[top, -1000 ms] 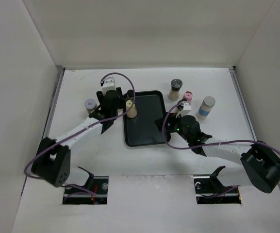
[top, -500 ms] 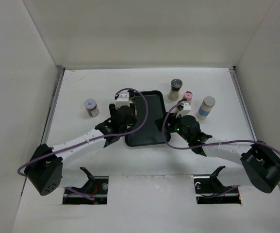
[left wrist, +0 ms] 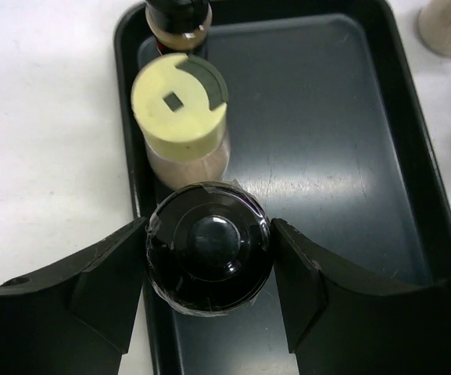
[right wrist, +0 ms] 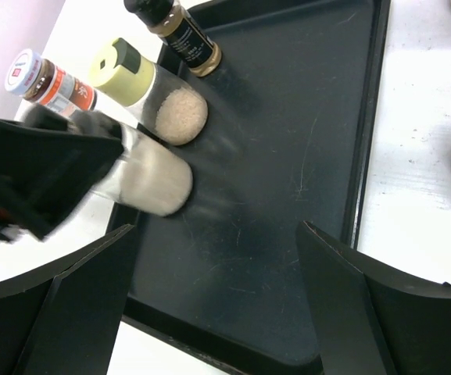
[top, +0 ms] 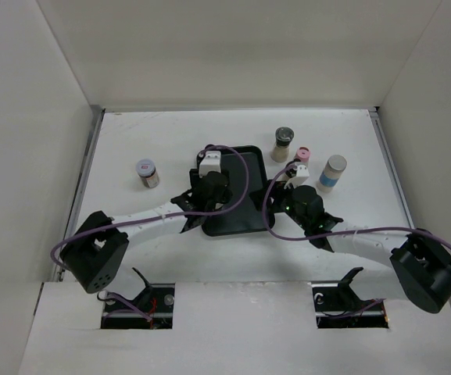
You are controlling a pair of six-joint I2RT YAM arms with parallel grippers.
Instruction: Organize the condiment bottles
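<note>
Left pincer (left wrist: pixel 209 226) is pinching the black-capped bottle (left wrist: pixel 208 262), a finger pressed to each side just below the cap. The bottle hangs upright over the 9 o'clock side of the tray (left wrist: pixel 327 117), though whether its base touches the tray floor can't be told from here. At 12 o'clock from it, just beside it, stands the yellow-lidded bottle (left wrist: pixel 180 101), and at 12 o'clock again the brown bottle (right wrist: pixel 190 43) sits in the tray's far-left corner, so all three line up along that side. Over at the tray's 4 o'clock, the right pincer (right wrist: pixel 219 228) is spread wide and holds nothing, its fingers framing the tray's bare floor. Out on the white counter (top: pixel 131 133), the lilac-capped jar (top: pixel 145 173) stands alone at the tray's 9 o'clock, well apart from it. At 1 o'clock the dark-capped beige bottle (top: pixel 284 144) stands just off the tray's far corner, with the pink-capped bottle (top: pixel 303 154) near it at 2 o'clock. The silver-capped bottle (top: pixel 334 173) stands farther out toward 3 o'clock.
</note>
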